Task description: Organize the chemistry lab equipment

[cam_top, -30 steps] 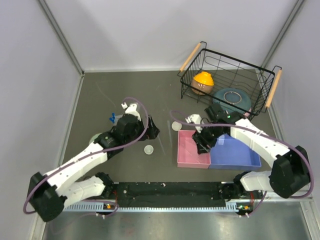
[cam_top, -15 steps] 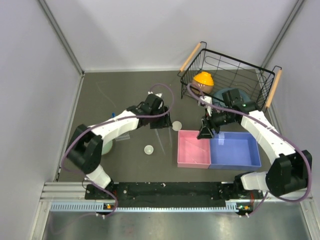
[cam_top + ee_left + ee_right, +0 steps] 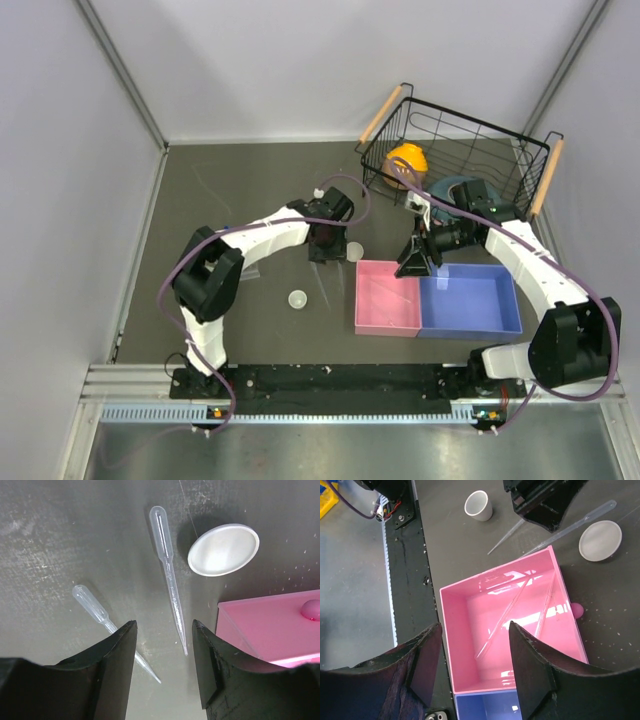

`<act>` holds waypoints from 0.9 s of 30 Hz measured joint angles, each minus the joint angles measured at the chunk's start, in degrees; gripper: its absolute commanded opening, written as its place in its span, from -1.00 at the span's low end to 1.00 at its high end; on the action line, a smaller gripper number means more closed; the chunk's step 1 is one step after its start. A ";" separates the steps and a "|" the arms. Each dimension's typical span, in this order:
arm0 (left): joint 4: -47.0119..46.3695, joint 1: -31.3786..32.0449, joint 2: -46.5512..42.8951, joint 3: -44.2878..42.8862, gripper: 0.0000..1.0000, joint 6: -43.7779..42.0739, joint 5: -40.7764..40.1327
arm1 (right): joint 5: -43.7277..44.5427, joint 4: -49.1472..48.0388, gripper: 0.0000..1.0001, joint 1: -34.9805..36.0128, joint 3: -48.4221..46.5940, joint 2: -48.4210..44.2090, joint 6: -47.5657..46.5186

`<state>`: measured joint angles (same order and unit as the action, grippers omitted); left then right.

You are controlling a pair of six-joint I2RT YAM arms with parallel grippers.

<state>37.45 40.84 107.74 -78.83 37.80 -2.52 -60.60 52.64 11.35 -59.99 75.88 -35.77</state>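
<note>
Left gripper (image 3: 163, 627) hovering low over dark tabletop (image 3: 60, 540), jaws apart, empty. Long thin clear plastic pipette (image 3: 169, 577) lying beside round white dish (image 3: 223, 549). Shorter clear pipette (image 3: 92, 605) lying alongside, both tips reaching between jaws.

Judgement: centring over long pipette's stem only, squaring jaws across it, descending gently, avoiding dish.

Right gripper (image 3: 475, 626) hanging over pink square bin (image 3: 447, 630), jaws apart, empty.

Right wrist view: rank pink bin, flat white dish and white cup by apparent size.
1. pink bin, largest by far
2. flat dish
3. cup, somewhat smaller than the dish

All three rest on the same table, but the bin's nearness makes it look bigger.
</note>
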 measured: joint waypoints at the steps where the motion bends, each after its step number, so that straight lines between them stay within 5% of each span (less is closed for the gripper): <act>1: 0.52 0.31 0.52 -0.68 0.02 0.02 -0.28 | -0.22 0.00 0.14 0.00 0.00 0.00 -0.11; 9: 3.58 1.77 4.98 -4.04 -0.19 1.36 -3.41 | -1.11 0.09 0.14 -0.02 0.02 -0.02 -0.26; 23: 5.31 3.26 9.16 -9.25 -0.23 1.53 -5.07 | -1.27 0.24 0.15 -0.02 0.76 -0.09 -0.72; 27: 5.57 3.52 9.55 -9.31 -0.40 1.51 -5.97 | -1.31 0.24 0.15 -0.02 0.76 -0.09 -0.72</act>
<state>43.03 44.36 117.30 -88.14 39.31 -8.49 -61.91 52.88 11.33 -59.22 75.79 -36.49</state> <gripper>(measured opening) 0.362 0.572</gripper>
